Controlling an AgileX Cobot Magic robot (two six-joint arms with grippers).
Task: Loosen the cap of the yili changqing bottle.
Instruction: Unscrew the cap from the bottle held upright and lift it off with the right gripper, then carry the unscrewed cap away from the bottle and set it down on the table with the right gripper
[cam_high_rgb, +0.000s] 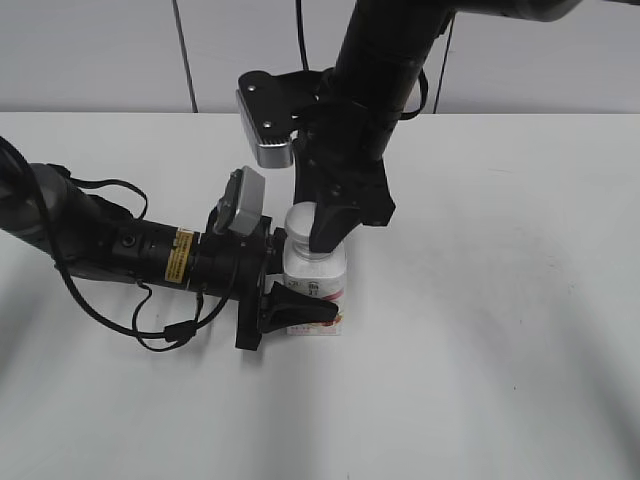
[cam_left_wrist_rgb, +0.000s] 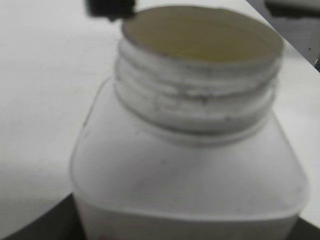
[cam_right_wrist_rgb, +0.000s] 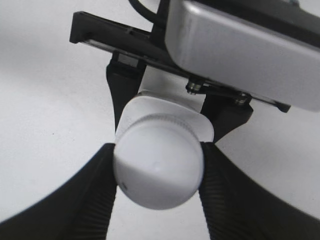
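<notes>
Item 1, left gripper (cam_high_rgb: 290, 278): lying level along the table (cam_high_rgb: 500, 350), jaws closed against the sides of the yili changqing bottle (cam_high_rgb: 320, 282). It grips the body low, below the shoulder. I judge this hold must stay firm and square so the body cannot spin while the other arm works.

Item 2, bottle: upright on the table, centre of the exterior view, label facing the camera. In the left wrist view its threaded neck (cam_left_wrist_rgb: 195, 100) stands bare, with no cap seated on it.

Item 3, cap (cam_right_wrist_rgb: 157, 167): pinched across its ribbed side by the right gripper (cam_right_wrist_rgb: 157, 175), which comes down from above with its fingers (cam_right_wrist_rgb: 220, 200) narrowed to the cap's width. The cap sits directly over the bottle's shoulder; by my reading it is already clear of the threads, though how far above I cannot tell.

Handling note: I would keep the right wrist plumb over the neck and the pinch light, so the cap does not tilt or slip.
</notes>
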